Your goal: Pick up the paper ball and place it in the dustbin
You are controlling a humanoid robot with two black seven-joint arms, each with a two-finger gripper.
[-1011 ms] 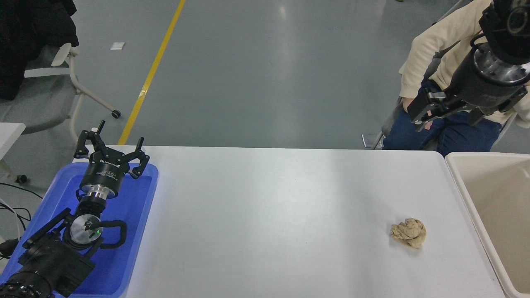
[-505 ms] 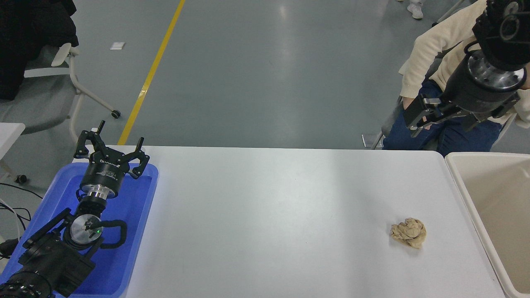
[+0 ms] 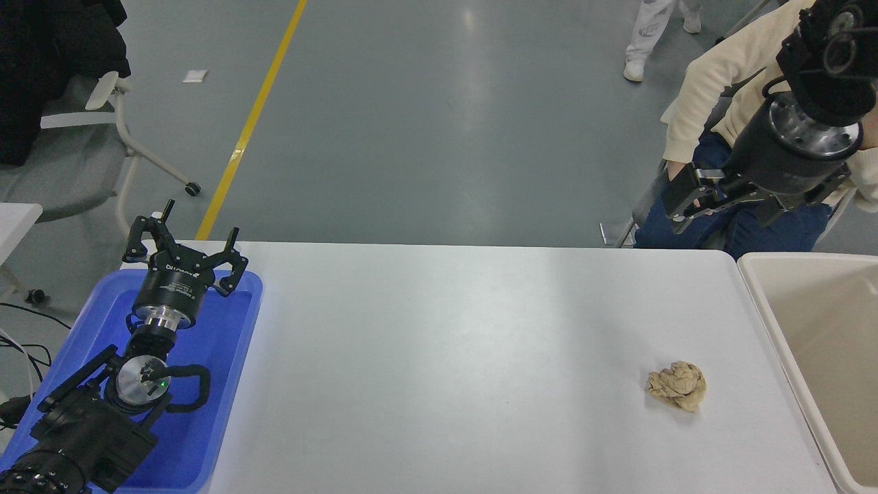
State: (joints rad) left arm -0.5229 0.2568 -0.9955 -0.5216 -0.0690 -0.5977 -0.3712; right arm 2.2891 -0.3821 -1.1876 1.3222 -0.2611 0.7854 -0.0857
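Paper ball (image 3: 678,385) is the landmark here. Far to its left, the left hand (image 3: 184,240) is parked over a blue tray (image 3: 233,357), fingers spread apart. The ball itself lies loose on the white tabletop (image 3: 446,357), touched by nothing. Just to its right stands the dustbin (image 3: 761,302). Well beyond the ball, the right hand (image 3: 693,206) hangs in front of a seated person (image 3: 713,75); whether its fingers are apart I cannot tell.

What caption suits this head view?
Paper ball waits on the table beside the dustbin; right pincer raised.
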